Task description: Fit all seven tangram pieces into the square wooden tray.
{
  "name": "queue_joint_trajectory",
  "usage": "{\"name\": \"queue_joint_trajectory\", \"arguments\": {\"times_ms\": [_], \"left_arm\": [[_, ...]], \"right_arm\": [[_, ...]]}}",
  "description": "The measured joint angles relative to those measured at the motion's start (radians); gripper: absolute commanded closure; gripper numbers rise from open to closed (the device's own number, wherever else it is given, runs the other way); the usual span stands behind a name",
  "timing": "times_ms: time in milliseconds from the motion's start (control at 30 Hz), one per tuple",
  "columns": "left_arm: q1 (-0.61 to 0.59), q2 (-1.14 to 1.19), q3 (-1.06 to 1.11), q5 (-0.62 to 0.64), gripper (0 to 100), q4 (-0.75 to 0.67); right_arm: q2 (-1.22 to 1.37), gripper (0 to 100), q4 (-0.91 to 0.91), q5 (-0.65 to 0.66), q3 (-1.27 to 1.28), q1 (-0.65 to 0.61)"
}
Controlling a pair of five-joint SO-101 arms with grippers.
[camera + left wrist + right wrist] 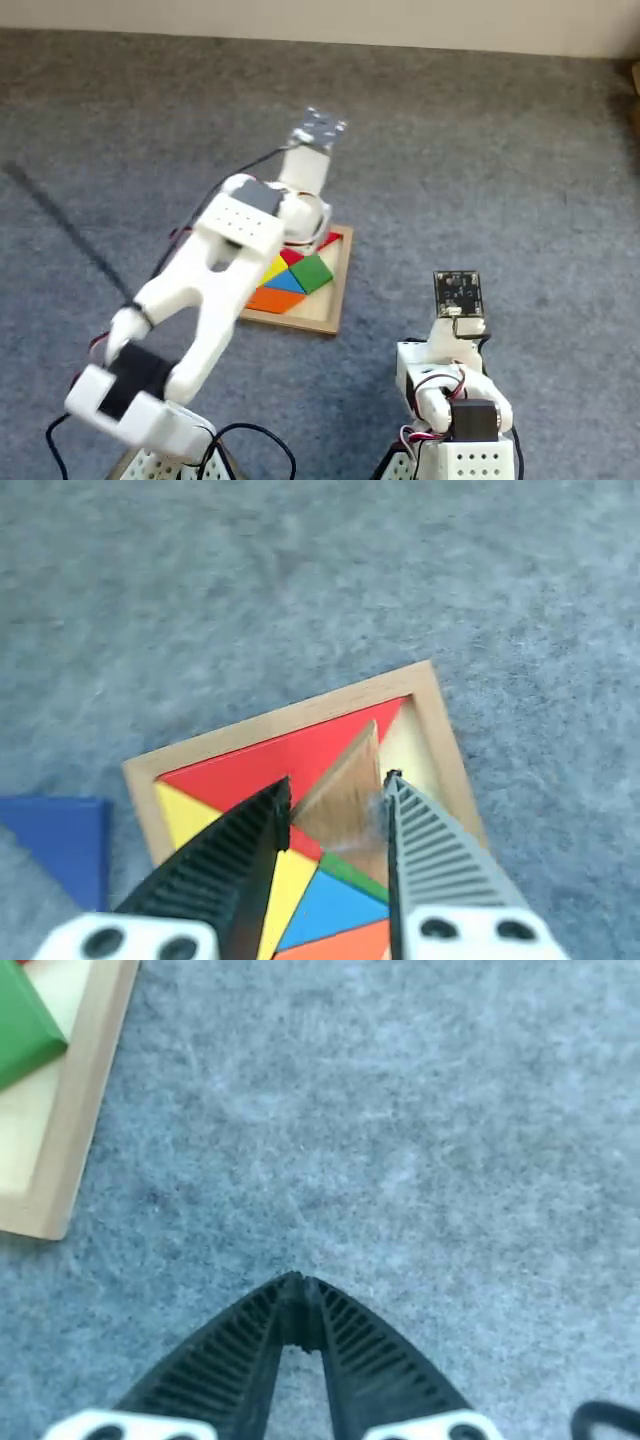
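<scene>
**Left hand** (337, 785): closed to a narrow gap on a wood-coloured triangle (345, 790). The triangle is gripped between the dark and the pale finger and held tilted over the tray's far corner. Whether it touches the tray floor cannot be told.

**Tray** (290, 715): square, wooden-rimmed, directly below the left hand, near the middle of the grey tabletop (520, 150).
- Five pieces are counted inside, lying flat and edge to edge: a red triangle (280, 755) along the far rim, a yellow piece (185, 815), a green piece (350, 870), a light-blue piece (330, 905) and an orange piece (340, 942).
- A pale strip of bare floor is seen by the corner under the held triangle.

**Dark-blue piece** (60, 840): flat on the tabletop, just beside the tray and outside its rim.

**Right hand** (300, 1282): fingertips pressed together with nothing between them, poised over bare tabletop beside the tray's near corner.

**Progress (judged):** well advanced, with five of seven pieces seated. The held triangle is yet to be laid into the open corner. The dark-blue piece is yet to be fetched and fitted.
</scene>
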Motion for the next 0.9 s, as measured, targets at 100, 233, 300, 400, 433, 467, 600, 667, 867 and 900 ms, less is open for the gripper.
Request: {"name": "queue_joint_trajectory", "arguments": {"times_ms": [100,233,300,400,433,467,600,667,867,900], "left_arm": [[0.014,0.109,-0.061,0.0,87,0.0],[0.011,0.193,-0.115,0.0,87,0.0],[0.009,0.204,-0.124,0.0,87,0.0],[0.012,0.204,-0.127,0.0,87,0.0],[0.012,0.204,-0.127,0.0,87,0.0],[0.012,0.204,-0.127,0.003,87,0.0],[0.012,0.204,-0.127,0.054,87,0.0],[0.011,0.204,-0.127,0.078,87,0.0],[0.071,0.21,-0.127,0.121,87,0.0],[0.081,0.21,-0.127,0.124,87,0.0]], "right_arm": [[0.0,99.4,0.0,0.0,0.0,0.015],[0.0,99.4,0.0,0.0,0.0,0.023],[0.0,99.4,0.0,0.0,0.0,0.025],[0.0,99.4,0.0,0.0,0.0,0.025],[0.0,99.4,0.0,0.0,0.0,0.025],[0.0,99.4,0.0,0.0,0.0,0.025],[0.0,99.4,0.0,0.0,0.0,0.025],[0.0,99.4,0.0,0.0,0.0,0.025],[0.0,99.4,0.0,0.0,0.0,0.025],[0.0,99.4,0.0,0.0,0.0,0.025]]}}
